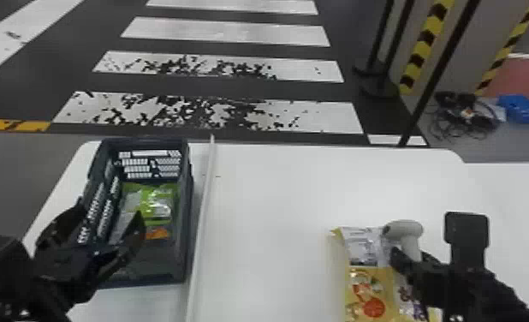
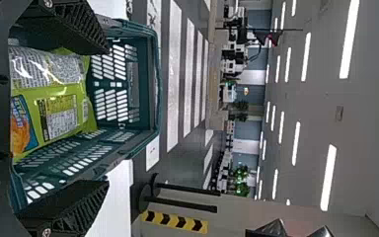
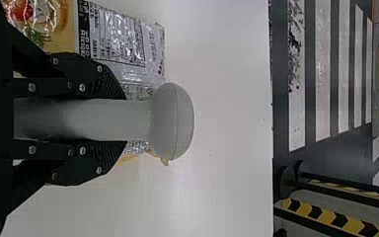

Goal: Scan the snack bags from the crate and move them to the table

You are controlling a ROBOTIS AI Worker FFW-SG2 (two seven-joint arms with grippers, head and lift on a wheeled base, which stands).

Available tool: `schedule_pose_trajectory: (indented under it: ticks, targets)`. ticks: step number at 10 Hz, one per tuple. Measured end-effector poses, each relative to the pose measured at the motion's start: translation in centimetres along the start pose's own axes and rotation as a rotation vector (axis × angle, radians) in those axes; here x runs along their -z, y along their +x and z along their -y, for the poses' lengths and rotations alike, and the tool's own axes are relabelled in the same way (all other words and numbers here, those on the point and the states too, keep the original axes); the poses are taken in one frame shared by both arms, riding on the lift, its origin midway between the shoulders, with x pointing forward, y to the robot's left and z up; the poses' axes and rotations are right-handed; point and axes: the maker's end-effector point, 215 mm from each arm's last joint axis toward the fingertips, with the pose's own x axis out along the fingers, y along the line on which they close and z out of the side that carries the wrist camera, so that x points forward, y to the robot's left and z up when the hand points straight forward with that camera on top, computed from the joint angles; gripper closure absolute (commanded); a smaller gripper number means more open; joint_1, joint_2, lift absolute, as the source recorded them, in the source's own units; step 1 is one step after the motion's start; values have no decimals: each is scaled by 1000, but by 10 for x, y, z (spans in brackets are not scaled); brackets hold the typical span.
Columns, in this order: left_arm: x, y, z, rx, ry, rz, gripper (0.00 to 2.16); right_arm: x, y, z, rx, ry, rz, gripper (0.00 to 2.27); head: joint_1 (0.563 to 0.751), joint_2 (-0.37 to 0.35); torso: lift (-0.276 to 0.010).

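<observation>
My left gripper [image 1: 113, 229] is over the near left part of the crate [image 1: 191, 222], its fingers apart and nothing between them. A green snack bag [image 1: 150, 203] lies inside the crate. In the left wrist view the left gripper [image 2: 103, 116] stands open before the green bag [image 2: 61, 106] in the crate [image 2: 153, 89]. At the right of the table, my right gripper [image 1: 409, 257] is shut on a grey handheld scanner [image 1: 407, 231], above a yellow snack bag [image 1: 364, 291]. The right wrist view has the right gripper [image 3: 123, 120] around the handle of the scanner [image 3: 170, 121], the yellow bag [image 3: 123, 44] behind it.
The white table [image 1: 276, 205] carries a thin pale strip [image 1: 206, 192] running front to back along the crate's right side. Beyond the table's far edge stand dark posts [image 1: 430, 81] on the floor.
</observation>
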Motion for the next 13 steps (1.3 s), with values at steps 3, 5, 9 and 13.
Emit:
schedule_pose_trajectory:
  ticks: [3,5,9,13]
  targets:
    - [-1,1,0,0,0,2,60,-3,0,0,-3,2,7,2243,695,-58,-95]
    - [-2,1,-1,-1,1,3,60,-11,-4,14,-2,20,26,2243,695,-65,-95]
    - [0,0,-1,1,3,-1,60,-43,-11,98,25,62,117,2243,695,-173,-95]
    - [1,-1,1,2,2,-1,63,-33,7,139,3,75,146,2243,695,-234,-95]
